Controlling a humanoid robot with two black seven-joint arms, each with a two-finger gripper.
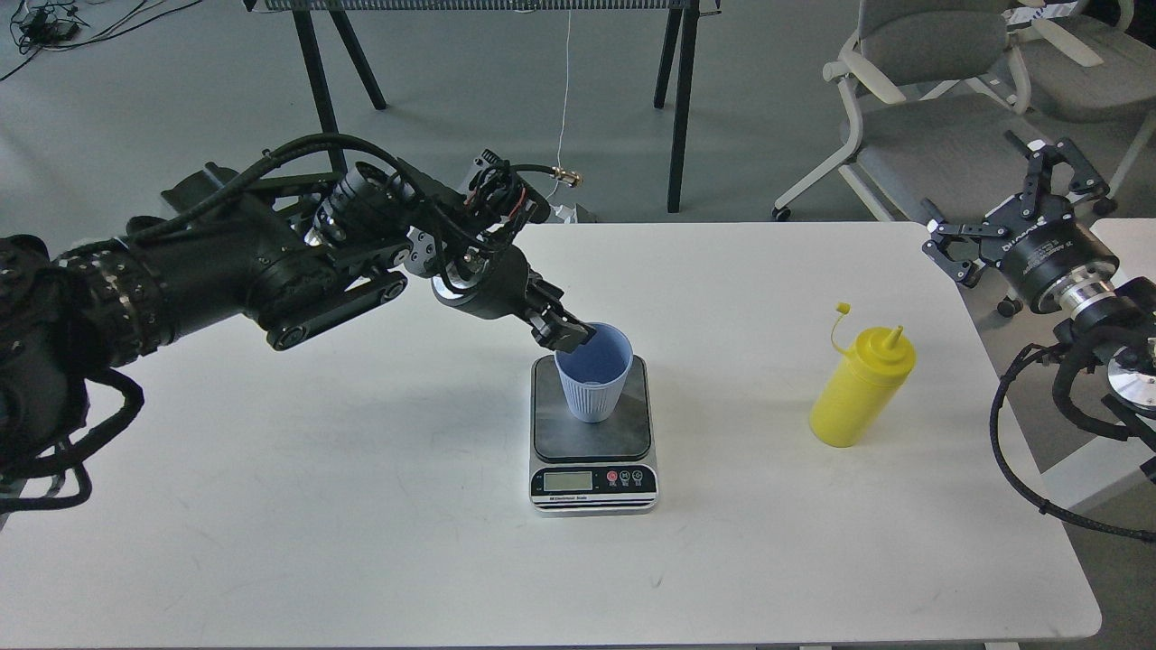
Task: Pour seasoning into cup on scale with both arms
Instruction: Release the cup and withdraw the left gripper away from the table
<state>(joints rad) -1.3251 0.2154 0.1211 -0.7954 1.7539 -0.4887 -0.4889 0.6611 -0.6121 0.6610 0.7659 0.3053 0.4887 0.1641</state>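
left hand (567,336) clamps rim of blue cup (593,373) on kitchen scale (592,435) | right hand (1020,209) spread, idle beyond tabletop (361,506) | yellow squeeze bottle (861,388) untouched, right of scale | risk: jerky release tips cup off scale

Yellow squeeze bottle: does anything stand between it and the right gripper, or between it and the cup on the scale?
Nothing visible does. The right gripper hangs open past the table's right edge, with only bare table toward the yellow squeeze bottle. Bare table also separates the bottle from the cup on the scale, whose rim the left gripper pinches.
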